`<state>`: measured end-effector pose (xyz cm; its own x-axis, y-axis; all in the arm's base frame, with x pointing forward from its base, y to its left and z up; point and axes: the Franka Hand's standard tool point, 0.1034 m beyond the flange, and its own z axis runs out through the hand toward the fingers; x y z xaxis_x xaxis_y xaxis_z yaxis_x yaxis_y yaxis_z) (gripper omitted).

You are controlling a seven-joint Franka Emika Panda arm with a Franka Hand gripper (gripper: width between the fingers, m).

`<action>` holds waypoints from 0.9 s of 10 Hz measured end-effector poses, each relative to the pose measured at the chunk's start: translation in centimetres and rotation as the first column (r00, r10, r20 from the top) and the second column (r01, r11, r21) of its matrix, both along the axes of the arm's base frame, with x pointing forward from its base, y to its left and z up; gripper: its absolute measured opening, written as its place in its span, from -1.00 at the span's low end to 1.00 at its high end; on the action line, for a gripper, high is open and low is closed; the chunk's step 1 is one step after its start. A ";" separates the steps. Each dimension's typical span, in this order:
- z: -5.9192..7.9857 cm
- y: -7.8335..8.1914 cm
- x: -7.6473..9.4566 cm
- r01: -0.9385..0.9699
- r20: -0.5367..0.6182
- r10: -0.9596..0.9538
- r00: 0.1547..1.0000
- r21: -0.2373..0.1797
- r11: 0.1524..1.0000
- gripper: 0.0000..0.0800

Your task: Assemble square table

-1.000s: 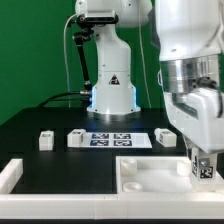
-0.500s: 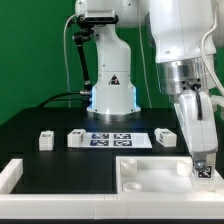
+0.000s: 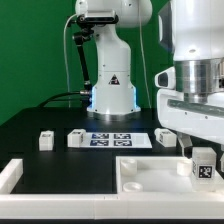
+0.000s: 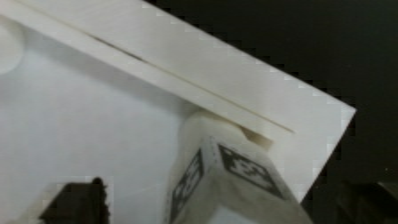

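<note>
Hand (image 3: 203, 152) open, tagged leg (image 3: 204, 167) released, standing upright in square panel (image 3: 150, 172)

Marker board (image 3: 112, 139) flat on black table (image 3: 40, 118), mid-scene, in front of robot base. White border wall (image 3: 9, 176) at exterior view's lower left, running along front edge. Green backdrop (image 3: 35, 50) behind. Black cables (image 3: 72, 60) hang beside base, exterior view's left.
</note>
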<state>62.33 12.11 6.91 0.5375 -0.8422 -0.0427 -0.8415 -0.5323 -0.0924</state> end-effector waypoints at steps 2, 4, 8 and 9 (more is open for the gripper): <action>0.0 -0.2 0.0 -0.227 0.017 0.228 0.974 -0.020 0.974 0.62; -0.2 -1.1 0.3 -0.573 0.030 0.576 0.817 -0.073 0.817 0.62; -0.3 -1.1 0.3 -0.588 0.030 0.591 0.806 -0.077 0.805 -0.08; -0.3 -1.0 0.3 -0.524 0.030 0.526 0.850 -0.069 0.849 -0.29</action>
